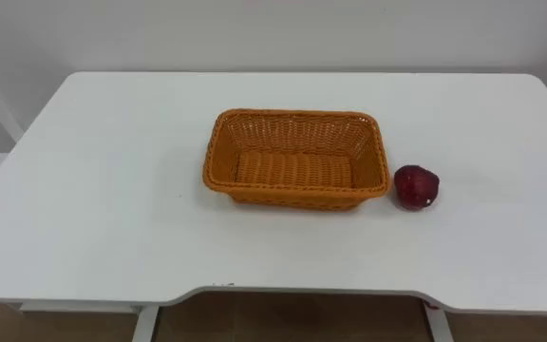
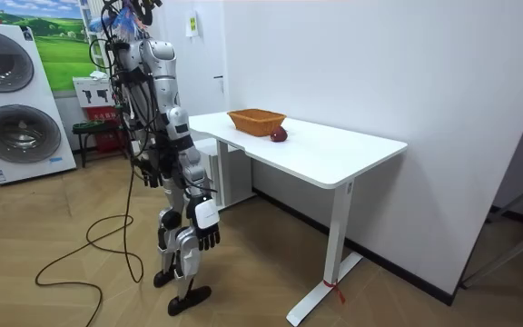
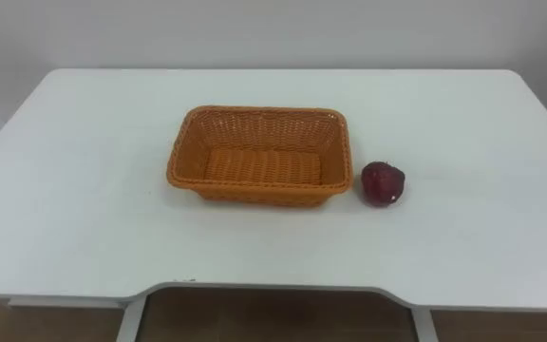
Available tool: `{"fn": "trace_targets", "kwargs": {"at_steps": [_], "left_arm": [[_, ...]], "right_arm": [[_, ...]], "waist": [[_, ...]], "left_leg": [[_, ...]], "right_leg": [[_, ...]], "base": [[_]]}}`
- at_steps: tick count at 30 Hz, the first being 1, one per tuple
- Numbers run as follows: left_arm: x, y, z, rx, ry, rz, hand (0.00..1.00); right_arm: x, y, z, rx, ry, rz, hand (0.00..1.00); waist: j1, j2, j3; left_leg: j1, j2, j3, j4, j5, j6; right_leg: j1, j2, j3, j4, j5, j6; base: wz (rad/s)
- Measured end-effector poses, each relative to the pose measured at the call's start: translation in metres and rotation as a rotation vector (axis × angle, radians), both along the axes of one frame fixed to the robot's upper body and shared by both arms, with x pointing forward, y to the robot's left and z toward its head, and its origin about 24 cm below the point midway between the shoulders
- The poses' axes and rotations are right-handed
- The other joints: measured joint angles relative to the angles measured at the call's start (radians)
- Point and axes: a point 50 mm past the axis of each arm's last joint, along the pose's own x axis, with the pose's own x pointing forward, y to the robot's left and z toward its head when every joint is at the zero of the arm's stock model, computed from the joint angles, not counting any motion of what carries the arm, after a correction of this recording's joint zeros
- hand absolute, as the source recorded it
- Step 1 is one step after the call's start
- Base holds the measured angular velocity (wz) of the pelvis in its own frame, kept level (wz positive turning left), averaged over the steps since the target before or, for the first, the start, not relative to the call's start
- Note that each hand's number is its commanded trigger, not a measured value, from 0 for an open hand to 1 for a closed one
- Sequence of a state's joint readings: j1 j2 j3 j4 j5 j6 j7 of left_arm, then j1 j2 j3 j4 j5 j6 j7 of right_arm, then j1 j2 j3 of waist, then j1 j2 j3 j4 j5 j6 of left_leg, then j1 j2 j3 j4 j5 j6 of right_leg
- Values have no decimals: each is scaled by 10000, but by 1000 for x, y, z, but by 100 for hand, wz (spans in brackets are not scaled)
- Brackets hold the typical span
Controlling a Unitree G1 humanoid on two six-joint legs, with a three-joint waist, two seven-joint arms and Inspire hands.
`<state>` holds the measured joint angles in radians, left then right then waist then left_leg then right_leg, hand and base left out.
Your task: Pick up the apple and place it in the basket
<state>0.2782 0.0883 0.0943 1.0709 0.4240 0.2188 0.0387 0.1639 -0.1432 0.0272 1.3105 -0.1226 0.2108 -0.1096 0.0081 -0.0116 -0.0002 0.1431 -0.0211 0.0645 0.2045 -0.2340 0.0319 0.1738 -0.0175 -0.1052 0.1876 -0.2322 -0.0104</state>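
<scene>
A: Status on the apple?
B: The red apple (image 1: 416,186) is seen lying on the white worktop (image 1: 112,190), just beside the right short end of the wicker basket (image 1: 297,115), with a narrow gap between them. It is not picked up yet.
A: Basket?
B: Orange, rectangular, open-topped, set mid-worktop with its long side across the robot's front. Nothing is seen in it. It is likely meant as the drop target, hence central and within reach of either arm.
A: Hands?
B: In the room view the robot is stood near the worktop's front edge, arms hung down. The right hand (image 2: 207,232) is lowered by the leg, fingers slack, nothing held. The left hand (image 2: 152,173) is hung on the far side of the body; its state cannot be told.
A: So nothing started?
B: Judged so: the reach is not yet begun. The apple is placed on the robot's right, so the right hand is favoured. A short lift over the rim is needed, then a release inside.
A: Risks?
B: The apple is round and may be rolled off by a glancing touch. The light basket may be nudged, since the apple is set so near its wall.
</scene>
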Motion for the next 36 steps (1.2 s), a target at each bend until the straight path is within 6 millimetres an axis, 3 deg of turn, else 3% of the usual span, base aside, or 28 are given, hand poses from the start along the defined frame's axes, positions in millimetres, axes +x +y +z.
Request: {"fn": "trace_targets", "kwargs": {"at_steps": [6, 12, 15, 19, 22, 26, 36], "left_arm": [[1, 0, 0, -3, -21, 1, 0], [-1, 0, 0, 63, 22, 20, 0], [-1, 1, 0, 195, -67, 156, 0], [-2, 5, 1, 271, -142, 476, 0], [-9, 9, 2, 383, -280, 1145, 0], [-11, 14, 4, 542, -692, 1836, 0], [-5, 23, 9, 974, -1654, 1816, 0]], "right_arm": [[2, 0, 0, 2, -56, -46, 0], [2, -1, 0, -307, -411, -1402, 0], [2, -3, 1, -663, -1097, -3892, 0], [3, -4, 1, -901, -2283, -8591, 0], [15, -11, 3, -1044, -3392, -11557, 0], [42, -27, 11, -1514, -5165, -14852, 0], [100, -81, 62, -3221, -9300, -16332, 0]], "waist": [[15, -2, -2], [-23, -12, -3], [-38, -28, 3], [-126, -44, 7], [-335, -107, -11], [-569, -157, 30], [-664, -229, -7]], "left_leg": [[25, 1, -4, 0, 0, 0], [51, -4, 18, -3, 0, 0], [51, -1, 20, -8, 0, 1], [53, 3, 37, -4, 0, 0], [65, -2, 89, 0, 0, 0], [18, -4, 148, 10, -2, 5], [-200, -21, 170, 3, -6, 13]], "right_leg": [[-1, 2, -23, -8, 0, 1], [21, -5, 12, 4, -10, 5], [22, -3, 22, -4, -15, 7], [42, -1, -25, -4, -14, 5], [51, -7, -20, 3, -14, 6], [-58, -14, 35, 5, -35, 26], [-246, 6, 177, -1, -26, 40]], "base": [[0], [0], [0], [0], [-3], [-4], [-1]]}}
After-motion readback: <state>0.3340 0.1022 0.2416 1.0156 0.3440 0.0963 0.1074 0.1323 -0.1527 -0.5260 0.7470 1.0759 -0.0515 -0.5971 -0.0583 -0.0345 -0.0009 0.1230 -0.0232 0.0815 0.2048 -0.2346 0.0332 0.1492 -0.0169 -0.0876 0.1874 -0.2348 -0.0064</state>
